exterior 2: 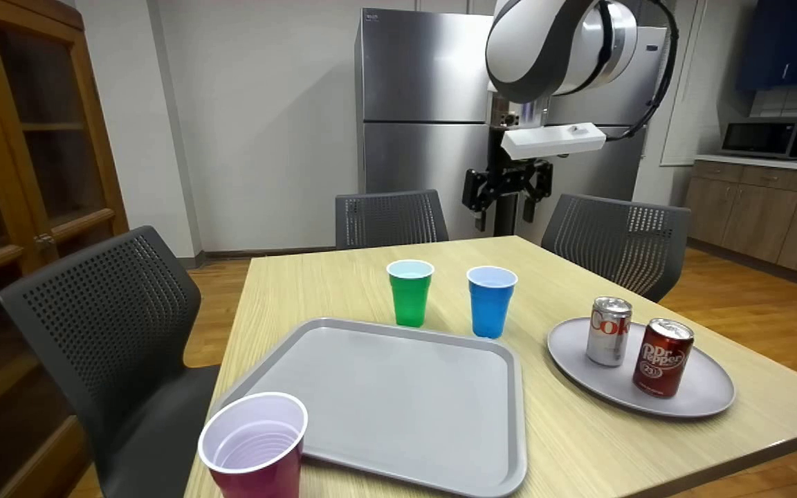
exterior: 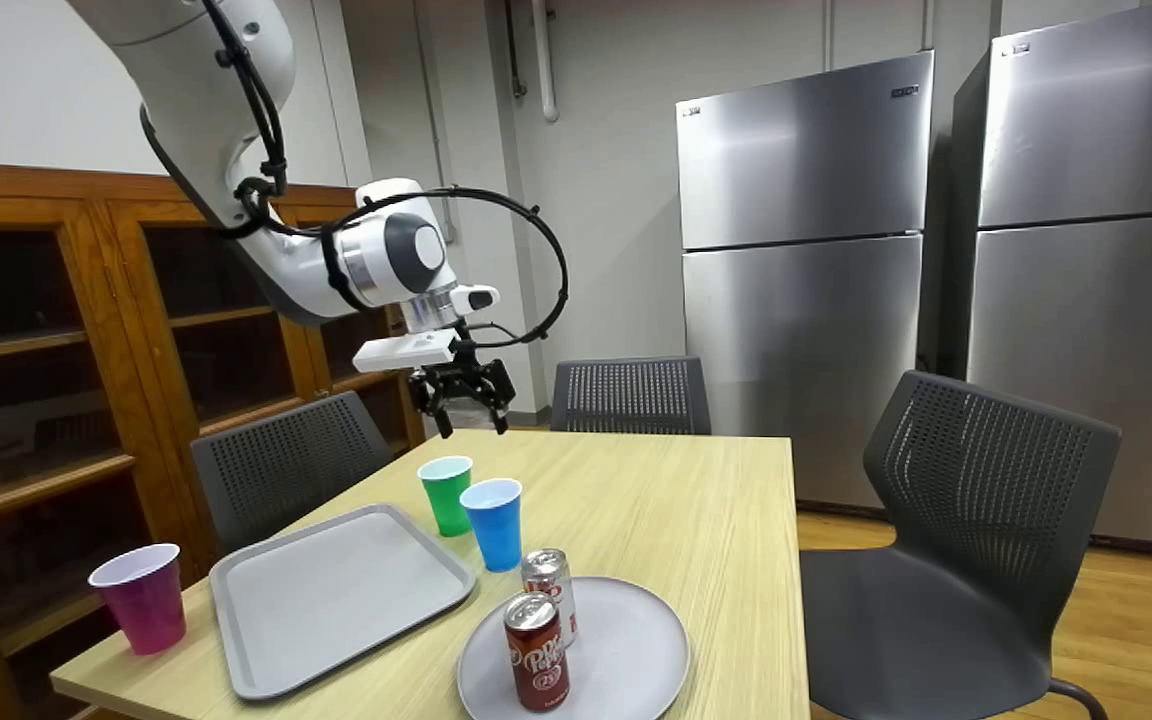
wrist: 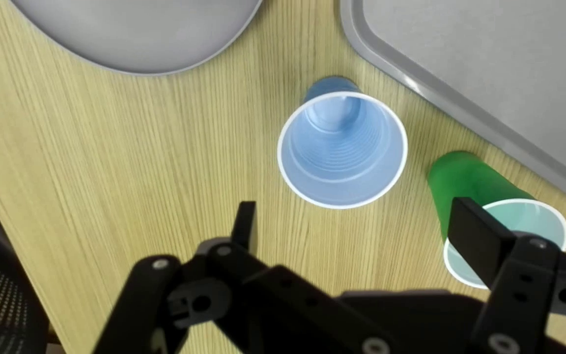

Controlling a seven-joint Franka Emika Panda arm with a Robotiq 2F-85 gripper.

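Observation:
My gripper (exterior: 473, 428) is open and empty, its fingers pointing down above the table, higher than the cups. It also shows in an exterior view (exterior 2: 504, 220) and in the wrist view (wrist: 355, 211). The green cup (exterior: 450, 500) and blue cup (exterior: 496, 530) stand upright nearest to it. In the wrist view, the blue cup (wrist: 342, 152) lies ahead of the gap between the fingers. There, one finger partly hides the green cup (wrist: 465, 177). A grey tray (exterior 2: 398, 401) lies beside these cups. A purple cup (exterior 2: 260, 477) stands at the tray's far side from them.
A grey round plate (exterior 2: 578, 377) holds a silver Coke can (exterior 2: 608, 332) and a red Dr Pepper can (exterior 2: 663, 357). Dark chairs (exterior: 986, 520) stand around the wooden table (exterior: 696, 530). A wooden cabinet (exterior: 96, 250) and steel refrigerators (exterior: 801, 300) stand beyond.

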